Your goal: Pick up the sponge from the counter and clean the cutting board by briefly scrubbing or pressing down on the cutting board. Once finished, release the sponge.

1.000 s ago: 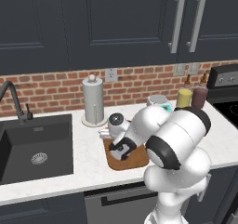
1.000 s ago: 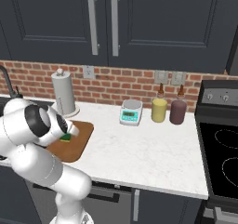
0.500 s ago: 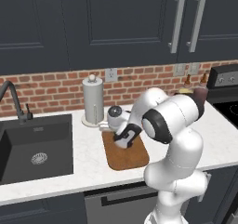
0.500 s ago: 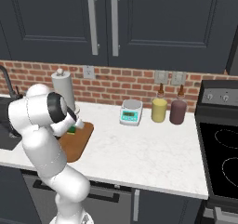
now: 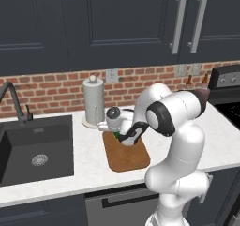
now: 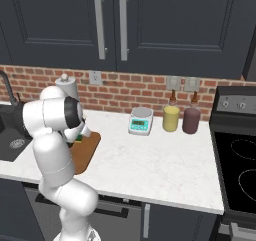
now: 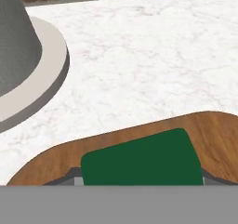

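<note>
The cutting board is a flat brown slab of wood grain with rounded corners, lying on the counter, which is white stone with faint grey marbling. The sponge sits on the board near its back edge, close to the corner; its dark green top looks matte and soft-cornered in the hand view. The gripper is down on it, and the bits of grey finger poking out at each lower side of the green block say the jaws are pinching the sponge between them.

The hand view gives the close-up stuff: the board's curved edge, the veins in the stone, and the round pale base and grey body of the paper towel holder just off the board's corner. From the left base view the holder is an upright cylinder with a ball knob on top, and there's a black inset sink with a dark curved faucet.

The right base view adds what the left one misses: a small kitchen scale with a teal face, then a yellow jar and a dark purple jar side by side against the red brick backsplash, well apart from the board. There the white arm covers most of the sponge, with just a sliver of green peeking out.
</note>
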Motion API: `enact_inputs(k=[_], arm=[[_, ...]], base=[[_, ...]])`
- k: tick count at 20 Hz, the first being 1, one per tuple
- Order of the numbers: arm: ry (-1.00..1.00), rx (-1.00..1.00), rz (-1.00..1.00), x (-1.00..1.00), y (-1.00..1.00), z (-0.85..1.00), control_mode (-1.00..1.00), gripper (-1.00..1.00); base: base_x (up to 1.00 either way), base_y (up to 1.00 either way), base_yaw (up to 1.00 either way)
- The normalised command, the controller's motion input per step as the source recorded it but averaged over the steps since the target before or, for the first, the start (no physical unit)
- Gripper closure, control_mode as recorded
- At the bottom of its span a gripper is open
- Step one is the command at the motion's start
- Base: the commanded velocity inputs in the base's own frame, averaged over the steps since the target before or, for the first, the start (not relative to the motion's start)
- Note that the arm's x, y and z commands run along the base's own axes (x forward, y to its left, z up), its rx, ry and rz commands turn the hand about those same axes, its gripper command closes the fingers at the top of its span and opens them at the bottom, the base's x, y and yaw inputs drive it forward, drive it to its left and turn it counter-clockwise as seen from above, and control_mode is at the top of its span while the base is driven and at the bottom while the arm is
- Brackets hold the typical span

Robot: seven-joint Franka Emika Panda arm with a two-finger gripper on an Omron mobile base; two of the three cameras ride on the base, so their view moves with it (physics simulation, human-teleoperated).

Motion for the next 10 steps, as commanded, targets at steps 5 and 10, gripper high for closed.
enact_inputs(k=[5, 10], arm=[[0.00, -0.01, -0.09, 0.00, 0.27, 0.00, -1.00, 1.00], [0.00, -0.01, -0.10, 0.00, 0.27, 0.00, -1.00, 1.00]], base=[[0.00, 0.00, 0.00], [0.00, 0.00, 0.00]])
